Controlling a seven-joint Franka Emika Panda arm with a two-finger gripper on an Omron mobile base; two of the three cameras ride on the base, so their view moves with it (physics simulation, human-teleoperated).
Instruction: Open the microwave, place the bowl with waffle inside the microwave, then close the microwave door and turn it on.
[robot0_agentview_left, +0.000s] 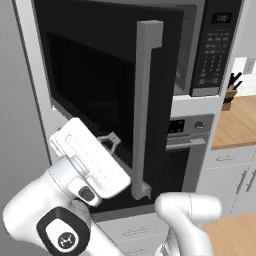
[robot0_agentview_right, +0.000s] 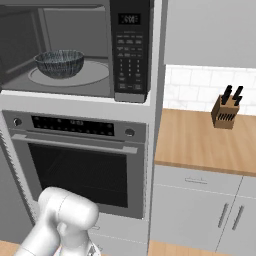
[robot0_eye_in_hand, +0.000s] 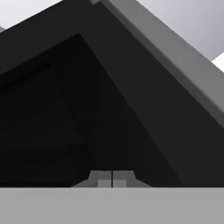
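Right base view: the bowl (robot0_agentview_right: 59, 63) is set inside the microwave (robot0_agentview_right: 75, 47). With fingers together, the gripper (robot0_agentview_left: 114, 141) is pressed against the door (robot0_agentview_left: 100, 85); closing is judged next.

Black gloss, brushed metal and warm wood

The microwave door (robot0_agentview_left: 100, 75) is a smooth black panel with a dark glassy window, and its tall handle (robot0_agentview_left: 145, 105) looks like matt silver metal. The microwave (robot0_agentview_right: 75, 50) has a matt grey cavity and a glossy black keypad (robot0_agentview_right: 131, 50). The bowl (robot0_agentview_right: 59, 62) looks glazed, dark grey-blue with fine light streaks. The oven (robot0_agentview_right: 80, 160) below has a brushed steel front and dark glass. The counter (robot0_agentview_right: 200, 140) and knife block (robot0_agentview_right: 225, 112) look like smooth wood, the wall tiles (robot0_agentview_right: 190, 90) glossy white, the cabinets (robot0_agentview_right: 200, 210) matt pale grey. The arm (robot0_agentview_left: 80, 170) is smooth white plastic.
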